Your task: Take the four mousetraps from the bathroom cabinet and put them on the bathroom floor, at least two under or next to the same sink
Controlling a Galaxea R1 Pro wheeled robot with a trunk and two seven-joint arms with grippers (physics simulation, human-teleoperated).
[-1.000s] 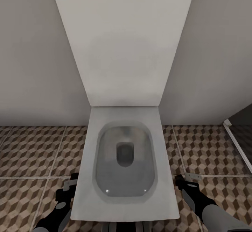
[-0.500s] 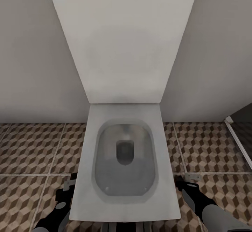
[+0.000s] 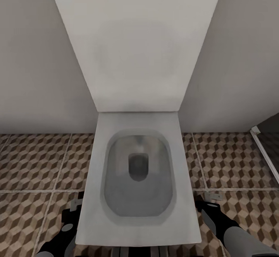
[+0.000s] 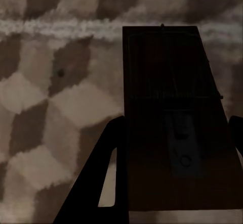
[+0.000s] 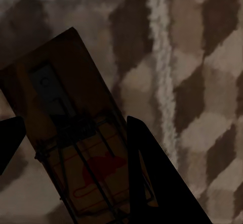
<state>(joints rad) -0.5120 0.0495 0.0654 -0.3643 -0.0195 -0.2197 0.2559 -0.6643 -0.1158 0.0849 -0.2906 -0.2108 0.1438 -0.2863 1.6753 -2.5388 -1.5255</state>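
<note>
On the left, the left gripper [image 3: 75, 206] hangs low beside the near left corner of the white square-edged toilet [image 3: 137, 179], above the cube-patterned bathroom floor [image 3: 35, 164]. In the left wrist view its fingers [image 4: 98, 176] are closed on the long edges of a mousetrap [image 4: 174, 133], a flat dark board whose thin wire bar and small metal plate face the camera; the board stands out past the fingertips over the tiles and a pale grout line.

In the middle, the toilet sits against the pale wall with its lid raised, and the bowl is open towards the robot.

On the right, the right gripper [image 3: 205, 203] hangs just off the near right corner of the toilet. In the right wrist view its fingers [image 5: 152, 173] pinch a second mousetrap [image 5: 76, 148] across the width, this one tilted, with a red mark on the tan wood and wire parts over it.

Each trap looks light and stiff, a thin wooden slab that should not bend. The wire parts are the delicate bit and may be sprung, so the bare wooden edges are the sensible place to hold, as both grippers do. The smooth, narrow edges could slip or twist between the pads, so I judge a low, gentle set-down on the tiles to be safest.
</note>
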